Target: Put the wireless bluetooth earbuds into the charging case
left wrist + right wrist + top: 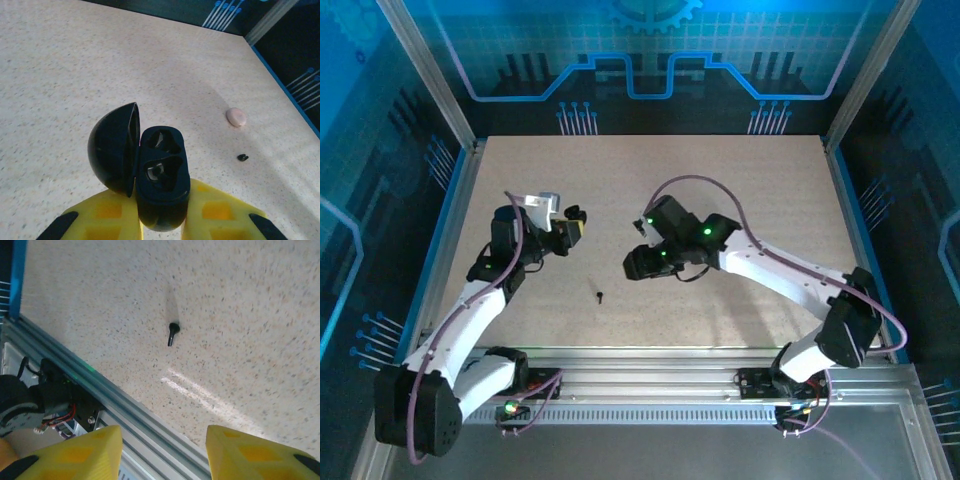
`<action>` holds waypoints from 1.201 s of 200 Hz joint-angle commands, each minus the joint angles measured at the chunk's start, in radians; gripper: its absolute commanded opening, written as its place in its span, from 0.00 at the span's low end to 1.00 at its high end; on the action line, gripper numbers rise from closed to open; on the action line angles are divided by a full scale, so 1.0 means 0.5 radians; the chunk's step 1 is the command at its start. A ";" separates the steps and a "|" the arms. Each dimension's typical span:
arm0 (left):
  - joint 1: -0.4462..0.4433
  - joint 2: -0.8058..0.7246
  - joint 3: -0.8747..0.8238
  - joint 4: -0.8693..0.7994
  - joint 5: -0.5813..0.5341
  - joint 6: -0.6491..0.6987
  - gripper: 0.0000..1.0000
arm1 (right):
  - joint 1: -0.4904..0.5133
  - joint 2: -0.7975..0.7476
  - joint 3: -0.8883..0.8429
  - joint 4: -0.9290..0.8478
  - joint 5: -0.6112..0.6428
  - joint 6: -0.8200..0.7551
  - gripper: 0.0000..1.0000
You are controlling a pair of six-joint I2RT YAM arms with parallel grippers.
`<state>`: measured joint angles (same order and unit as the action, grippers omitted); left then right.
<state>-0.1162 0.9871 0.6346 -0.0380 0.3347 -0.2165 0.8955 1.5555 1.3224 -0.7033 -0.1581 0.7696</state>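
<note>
My left claw [161, 222] is clamped on the charging case [170, 197], pinching its lower body from both sides so the lid [112, 150] can hang open to the left and the inside faces up, ready to receive. The far socket [162, 141] looks empty. The near socket [158, 172] has something in it, can't tell if it's a bud. The case's long axis runs away from my wrist, hinge on the left.

My right claw [165, 452] hangs over the surface [260, 300], fingers apart, nothing in them, likely lining up a pick. One earbud [173, 333] lies flat on the surface, apart from both claws. Its long axis is near upright in the right wrist view, bud end far, stem tip pointing back toward the claw, slightly left
</note>
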 commanded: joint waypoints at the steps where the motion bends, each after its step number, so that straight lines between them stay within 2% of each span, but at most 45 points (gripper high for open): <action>1: 0.057 -0.086 -0.047 -0.118 -0.099 -0.054 0.07 | 0.090 0.120 0.146 -0.095 0.203 0.396 0.47; 47: 0.076 -0.161 -0.088 -0.194 -0.222 -0.012 0.07 | 0.186 0.508 0.419 -0.161 0.202 0.539 0.44; 104: 0.076 -0.164 -0.094 -0.234 -0.294 0.008 0.08 | 0.228 0.942 0.728 -0.244 0.097 0.538 0.40; 195: 0.078 -0.161 -0.121 -0.203 -0.284 0.000 0.08 | 0.233 1.258 0.837 -0.186 -0.017 0.513 0.36; 240: 0.074 -0.158 -0.122 -0.194 -0.289 0.005 0.08 | 0.219 1.322 0.880 -0.197 0.016 0.485 0.34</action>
<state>-0.0879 0.9207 0.5854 -0.1375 0.2008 -0.2298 1.0004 2.1937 1.7294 -0.7853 -0.1429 1.0203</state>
